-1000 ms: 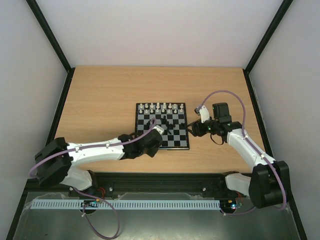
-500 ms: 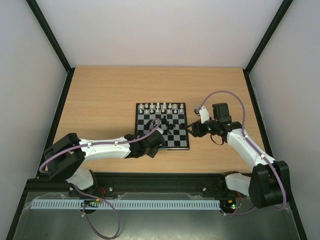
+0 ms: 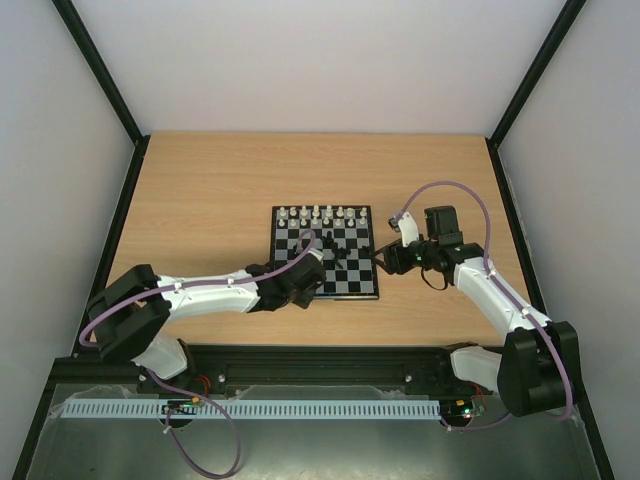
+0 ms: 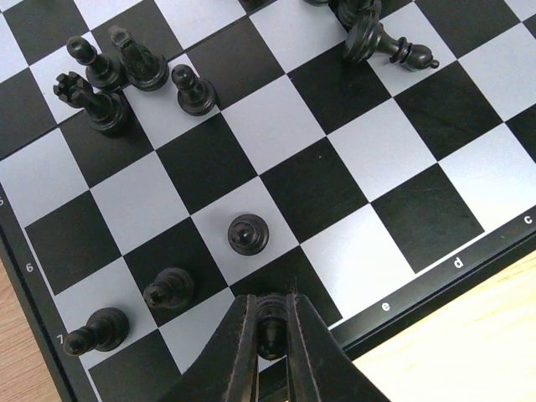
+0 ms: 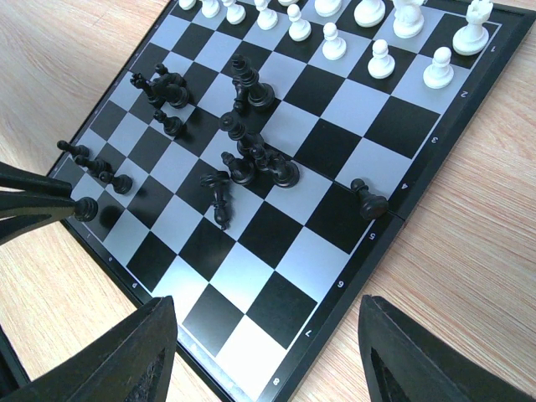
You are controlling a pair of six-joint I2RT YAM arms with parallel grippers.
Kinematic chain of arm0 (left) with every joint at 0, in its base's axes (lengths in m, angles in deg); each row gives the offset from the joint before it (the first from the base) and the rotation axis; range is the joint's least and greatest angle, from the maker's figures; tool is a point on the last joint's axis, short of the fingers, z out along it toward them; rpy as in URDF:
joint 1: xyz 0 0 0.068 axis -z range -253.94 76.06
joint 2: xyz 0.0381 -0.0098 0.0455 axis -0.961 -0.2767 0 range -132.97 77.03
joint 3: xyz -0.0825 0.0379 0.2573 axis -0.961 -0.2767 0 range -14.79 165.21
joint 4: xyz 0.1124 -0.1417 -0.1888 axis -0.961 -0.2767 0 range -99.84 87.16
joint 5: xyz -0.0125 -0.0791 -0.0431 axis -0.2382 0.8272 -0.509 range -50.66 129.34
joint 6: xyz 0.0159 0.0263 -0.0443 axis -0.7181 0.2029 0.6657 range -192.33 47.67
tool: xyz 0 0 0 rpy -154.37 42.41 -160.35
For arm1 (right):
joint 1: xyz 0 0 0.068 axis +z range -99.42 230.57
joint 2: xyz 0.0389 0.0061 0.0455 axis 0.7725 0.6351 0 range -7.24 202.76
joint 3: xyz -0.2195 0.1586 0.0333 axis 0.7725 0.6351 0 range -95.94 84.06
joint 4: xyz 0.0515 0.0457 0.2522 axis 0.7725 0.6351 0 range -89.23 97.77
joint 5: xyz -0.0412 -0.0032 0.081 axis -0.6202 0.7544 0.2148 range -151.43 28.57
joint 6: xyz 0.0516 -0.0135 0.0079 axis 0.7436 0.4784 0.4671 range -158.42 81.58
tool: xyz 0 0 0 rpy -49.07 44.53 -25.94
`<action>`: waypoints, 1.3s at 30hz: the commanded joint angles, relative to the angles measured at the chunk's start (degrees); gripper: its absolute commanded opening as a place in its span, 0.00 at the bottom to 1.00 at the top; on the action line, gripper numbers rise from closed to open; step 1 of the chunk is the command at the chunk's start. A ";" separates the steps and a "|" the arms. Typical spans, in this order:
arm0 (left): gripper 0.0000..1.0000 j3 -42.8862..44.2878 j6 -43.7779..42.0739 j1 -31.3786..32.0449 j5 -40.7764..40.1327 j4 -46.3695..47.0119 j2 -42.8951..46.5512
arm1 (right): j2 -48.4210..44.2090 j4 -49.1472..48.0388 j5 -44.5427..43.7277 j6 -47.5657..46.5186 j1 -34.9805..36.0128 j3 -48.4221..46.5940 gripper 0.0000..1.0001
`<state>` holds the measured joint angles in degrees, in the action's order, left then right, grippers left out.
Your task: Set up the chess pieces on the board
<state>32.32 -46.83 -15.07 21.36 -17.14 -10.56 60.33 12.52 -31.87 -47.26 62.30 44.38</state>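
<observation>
The board [image 3: 356, 281] lies mid-table. White chess pieces [image 3: 317, 213] stand in rows along its far edge, also in the right wrist view [image 5: 381, 59]. Black pieces [image 5: 251, 163] cluster mid-board, some fallen. My left gripper [image 4: 272, 314] is shut on a black pawn [image 4: 272, 328] just above a square in the row by the board's rim [image 4: 394, 314]. Three black pawns [image 4: 249, 234] stand in the next row in. In the top view the left gripper [image 3: 314, 260] is over the board's near-left part. My right gripper [image 5: 268, 352] is open and empty, beside the board's right edge.
More black pieces [image 4: 109, 79] stand grouped farther in on the board, and one lies on its side [image 4: 389, 46]. A lone black pawn [image 5: 368, 201] lies by the right rim. Wooden table [image 3: 200, 200] surrounds the board, with walls at the sides.
My left arm has shifted a little to the left over the board's near-left part, still holding the pawn. The right arm has not moved.
</observation>
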 commanded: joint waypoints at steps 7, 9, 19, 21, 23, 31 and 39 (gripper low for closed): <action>0.06 -1.50 0.34 -0.25 1.03 2.23 -1.64 | 0.28 1.96 1.01 -1.01 -0.17 -0.96 0.60; 0.06 -1.60 0.38 -0.27 1.39 2.55 -1.99 | 0.35 1.96 1.02 -1.09 -0.15 -0.93 0.60; 0.10 -1.61 0.33 -0.30 1.36 2.83 -3.28 | 0.62 2.05 1.02 -1.27 -0.10 -0.95 0.60; 0.13 -1.55 0.47 -0.29 1.52 1.97 -3.14 | 0.63 2.04 1.06 -1.26 -0.11 -1.01 0.60; 0.18 -1.73 0.81 -0.26 1.54 1.10 -2.15 | 0.63 2.07 1.07 -1.22 -0.15 -1.01 0.60; 0.35 1.44 0.03 -0.31 0.60 -4.08 6.91 | 1.32 2.54 1.80 -1.62 -0.21 -1.26 0.60; 0.96 9.19 -5.71 -0.99 -4.29 -9.43 20.23 | 3.23 7.71 1.53 -5.16 -0.04 -6.45 0.60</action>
<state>37.13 -48.89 -15.15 21.43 -23.33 2.60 61.67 14.81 -31.34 -49.16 62.30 42.90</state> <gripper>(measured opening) 0.596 0.602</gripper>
